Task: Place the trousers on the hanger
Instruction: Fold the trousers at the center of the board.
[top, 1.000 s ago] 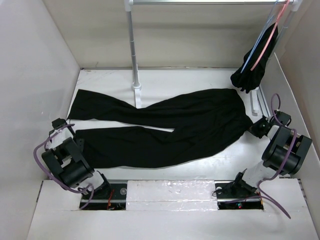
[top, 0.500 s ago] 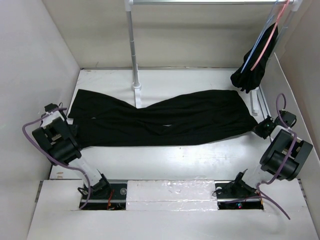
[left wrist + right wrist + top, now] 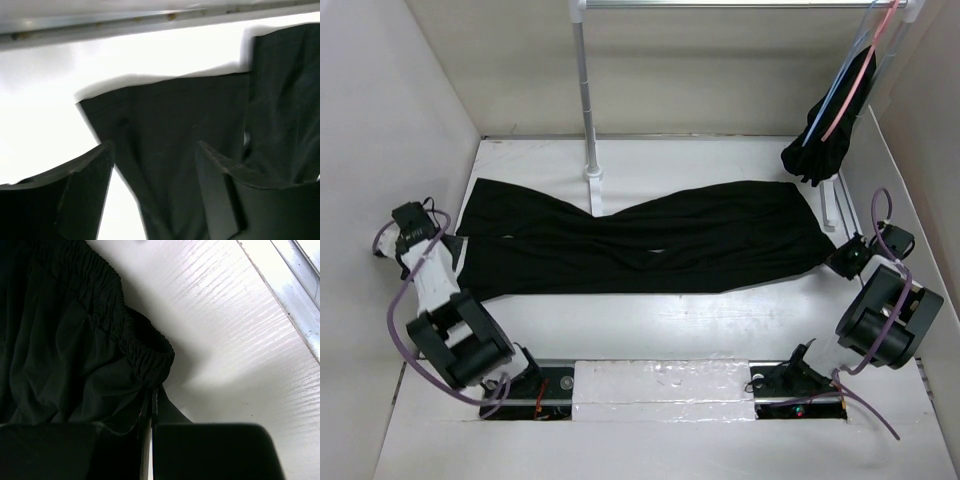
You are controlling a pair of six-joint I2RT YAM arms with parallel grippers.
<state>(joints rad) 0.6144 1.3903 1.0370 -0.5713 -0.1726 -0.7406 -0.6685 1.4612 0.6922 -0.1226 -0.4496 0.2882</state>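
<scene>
The left gripper (image 3: 405, 222) is at the table's (image 3: 650, 310) left edge, beside the wall. In its wrist view the fingers (image 3: 85, 185) stand wide apart with nothing between them, and the hem of a trouser leg lies just beyond. The trousers (image 3: 650, 245) lie flat across the middle of the table. Both legs run to the left, one behind the other, and the waist is to the right. A white rack pole (image 3: 586, 90) stands at the back, its foot touching the far leg's upper edge. At the near right corner of the waist, the right gripper (image 3: 845, 258) has its fingers pressed together on a bit of black fabric just below the gathered elastic waistband (image 3: 125, 335). The rack's right foot, a slim pale shape, lies on the table along the right wall, just beyond the waist. Above it a small bunched black garment (image 3: 820, 135) hangs from the rail with a pink hanger (image 3: 860, 75).
</scene>
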